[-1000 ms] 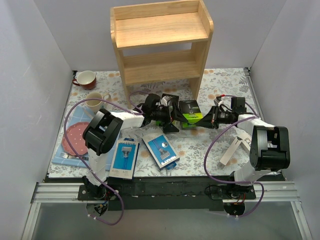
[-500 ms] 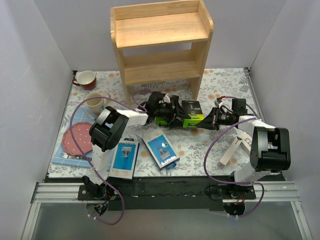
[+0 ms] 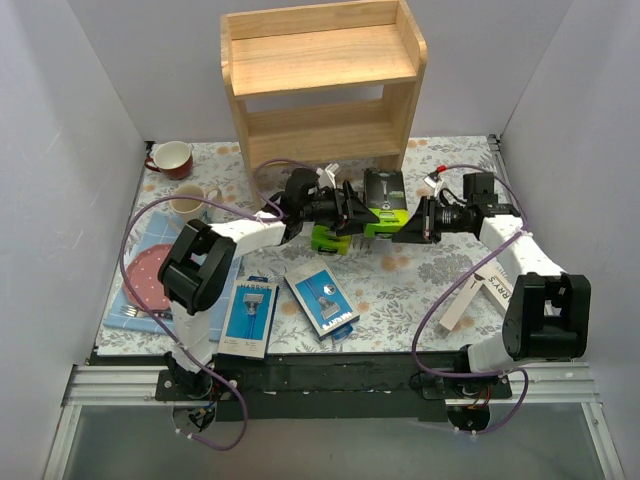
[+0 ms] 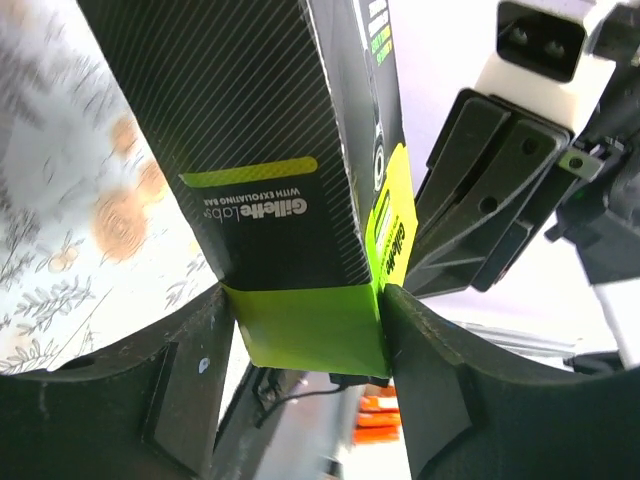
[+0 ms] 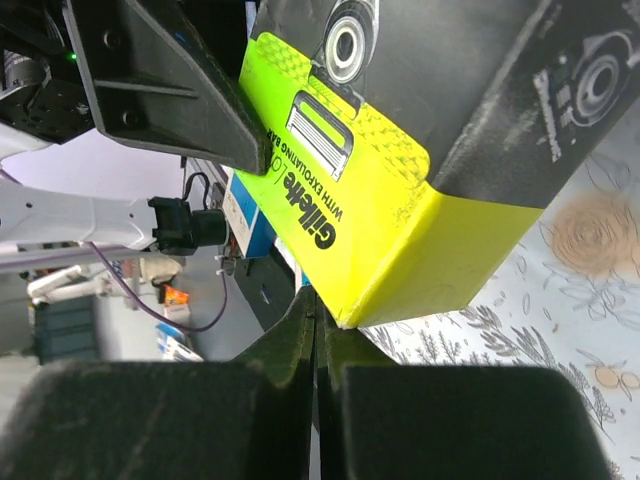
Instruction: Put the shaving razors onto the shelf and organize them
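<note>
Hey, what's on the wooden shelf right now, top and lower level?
Nothing visible: the shelf has a bare top board, and the front of its lower tier is bare too. The top board covers the lower tier's back, so that's unseen.

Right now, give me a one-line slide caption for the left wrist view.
Left jaws grip a black Gillette Labs razor box by its lime-green end, floral tablecloth behind.

White walls surround a floral-patterned tablecloth, evenly lit.
</note>
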Motion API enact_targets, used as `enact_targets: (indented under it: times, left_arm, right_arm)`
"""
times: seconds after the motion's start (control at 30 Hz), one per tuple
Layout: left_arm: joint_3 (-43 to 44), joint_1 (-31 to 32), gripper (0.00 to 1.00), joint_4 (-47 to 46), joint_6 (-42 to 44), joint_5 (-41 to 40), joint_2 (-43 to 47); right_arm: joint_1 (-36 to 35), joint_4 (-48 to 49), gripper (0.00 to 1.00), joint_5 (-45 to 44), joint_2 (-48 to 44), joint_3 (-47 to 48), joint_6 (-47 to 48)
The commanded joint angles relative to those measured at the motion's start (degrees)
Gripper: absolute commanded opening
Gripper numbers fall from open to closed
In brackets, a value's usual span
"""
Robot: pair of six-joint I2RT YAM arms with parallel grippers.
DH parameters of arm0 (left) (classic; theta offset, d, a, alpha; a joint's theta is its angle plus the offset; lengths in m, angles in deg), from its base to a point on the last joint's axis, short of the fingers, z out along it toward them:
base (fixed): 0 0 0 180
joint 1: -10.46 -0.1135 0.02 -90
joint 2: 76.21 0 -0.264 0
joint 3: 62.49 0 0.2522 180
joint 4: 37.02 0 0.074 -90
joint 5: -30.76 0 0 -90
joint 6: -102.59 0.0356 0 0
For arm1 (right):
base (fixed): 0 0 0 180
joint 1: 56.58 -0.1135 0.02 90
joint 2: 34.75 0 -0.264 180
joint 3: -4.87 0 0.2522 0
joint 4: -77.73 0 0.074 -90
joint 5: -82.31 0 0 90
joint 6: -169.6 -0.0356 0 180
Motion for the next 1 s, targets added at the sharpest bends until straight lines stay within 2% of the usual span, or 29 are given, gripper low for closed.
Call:
enact_targets:
  times: [0.0,0.27,0.43,0.63,0.9,0.97]
  left_arm:
    - [-2.32,1.23,0.42,-4.27,9.73,2.76,9.73]
    - [-4.35,1.32,0.45,-0.94,16.15,2.06,16.76]
    - [0.30,0.62,0.45,3.36,17.65,-1.72,16.60]
    - [9.51,-0.79,0.50,7.32,19.31,-6.20,11.15]
    - [15.51,-1.41,0.62,11.62,24.93,-12.43,7.63]
    - [16.12,-1.49,0.70,12.85,25.90,-15.41,7.28]
  right_arm:
    - [-3.07,-5.21,0.01,3.94,-3.06,7.71,5.00]
    - [-5.71,-10.67,0.01,1.57,-1.74,18.77,9.66]
    - [-6.42,-8.57,0.01,0.69,0.54,22.47,7.83]
    - [-6.33,-2.24,0.01,2.26,3.96,23.71,3.26]
    - [-3.87,5.58,0.01,5.43,12.05,30.29,-4.66]
    - [-3.52,6.64,0.01,5.70,14.60,32.57,-5.97]
